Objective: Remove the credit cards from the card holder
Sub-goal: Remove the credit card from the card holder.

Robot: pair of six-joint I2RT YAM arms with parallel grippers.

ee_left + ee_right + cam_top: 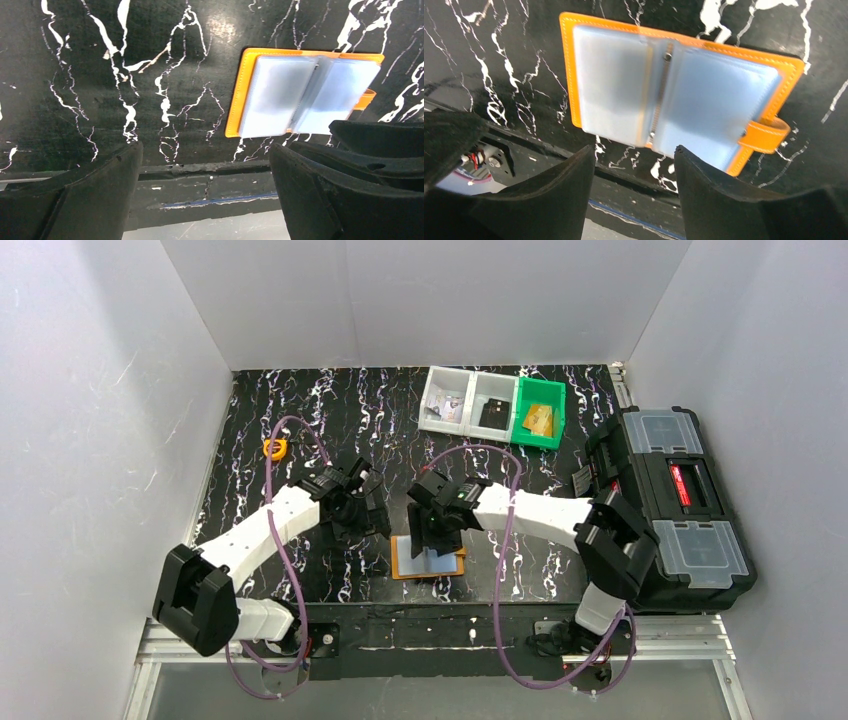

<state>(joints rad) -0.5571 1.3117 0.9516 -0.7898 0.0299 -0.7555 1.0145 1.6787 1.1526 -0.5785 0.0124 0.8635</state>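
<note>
The orange card holder lies open and flat near the table's front edge, its pale blue clear pockets facing up. It also shows in the left wrist view and in the right wrist view, with its closure tab at the right. No loose card shows; cards inside the pockets cannot be told apart. My right gripper is open and empty, hovering just above the holder's far edge. My left gripper is open and empty, to the left of the holder.
A black toolbox stands at the right. Three small bins, two white and one green, sit at the back with items inside. A round yellow-orange tape measure lies at the back left. White walls enclose the table.
</note>
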